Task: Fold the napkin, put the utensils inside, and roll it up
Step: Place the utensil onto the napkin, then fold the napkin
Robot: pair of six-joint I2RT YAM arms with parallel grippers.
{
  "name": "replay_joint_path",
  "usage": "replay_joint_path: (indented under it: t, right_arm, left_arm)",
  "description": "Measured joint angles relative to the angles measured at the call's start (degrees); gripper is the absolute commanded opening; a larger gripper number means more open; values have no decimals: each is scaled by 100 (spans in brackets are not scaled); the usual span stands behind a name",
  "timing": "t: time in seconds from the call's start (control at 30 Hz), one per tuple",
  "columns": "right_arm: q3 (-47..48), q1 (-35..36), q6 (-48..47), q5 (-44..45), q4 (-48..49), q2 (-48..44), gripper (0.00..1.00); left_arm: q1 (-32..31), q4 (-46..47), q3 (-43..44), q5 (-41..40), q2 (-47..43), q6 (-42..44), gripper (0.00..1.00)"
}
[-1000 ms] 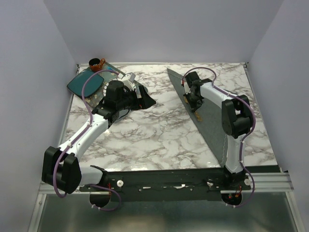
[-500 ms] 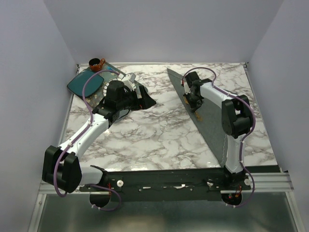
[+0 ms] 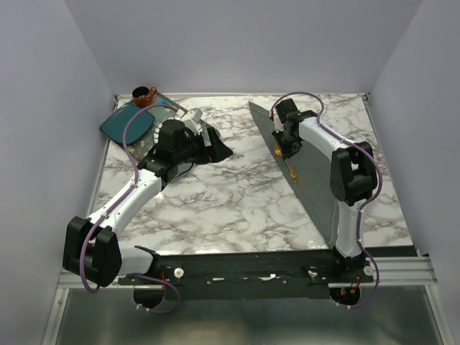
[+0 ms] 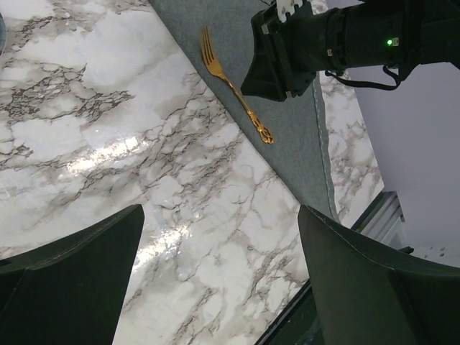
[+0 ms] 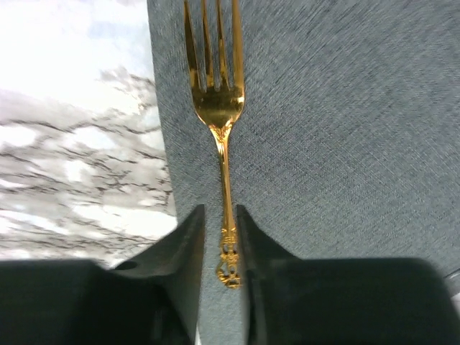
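1. The napkin (image 3: 315, 188) is lying folded into a long triangle on the right side of the bench (image 3: 237, 194), with its straight diagonal edge facing the bench's middle.
2. The fork (image 5: 219, 108) is resting flat on the napkin, just inside that diagonal edge and running nearly parallel to it. Its tines are pointing toward the napkin's far tip and its handle end toward the near corner.
3. The right pincer (image 5: 221, 223) is hanging directly over the fork. Its jaws are standing a narrow gap apart, a little wider than the handle, and the handle's ornate end is showing between them. It looks to be gripping nothing, though whether a finger is brushing the metal cannot be told.
4. The left pincer (image 4: 221, 212) is waiting well to the left of the napkin, jaws spread wide and holding nothing.
5. Judging from this, the fork is looking placed. Any roll should be going across the fork's long axis, starting from the diagonal edge, and the right arm is much the nearer one.
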Motion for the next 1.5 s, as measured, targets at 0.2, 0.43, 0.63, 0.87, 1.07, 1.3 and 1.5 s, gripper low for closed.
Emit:
replay_joint_path:
  t: [0.2, 0.43, 0.63, 0.87, 1.07, 1.3, 1.5]
  right_arm:
    - [170, -2, 525, -125, -203, -348, 45]
    - [-1421, -105, 1591, -341, 153, -1786, 45]
    - [-2774, -181, 2251, -426, 581, -2406, 43]
    - [-3464, -243, 2704, -459, 1001, -2769, 40]
    - [-3731, -262, 2935, -577, 1167, -3283, 41]
    - [-3731, -319, 2981, -638, 1211, -3764, 41]
    - [-3731, -365, 2924, -710, 1235, -3971, 41]
  left_arm:
    - [-9, 271, -199, 94, 0, -184, 94]
    - [-122, 758, -452, 254, 179, -566, 77]
    - [-267, 1775, -538, 199, 938, -1102, 62]
    - [-350, 2400, 396, -446, 2669, -1338, 45]
    - [-376, 2944, 1864, -1143, 4223, -1895, 57]
    - [-387, 3276, 3657, -1648, 6015, -2776, 53]
    - [-387, 3224, 5265, -1963, 7285, -3010, 46]
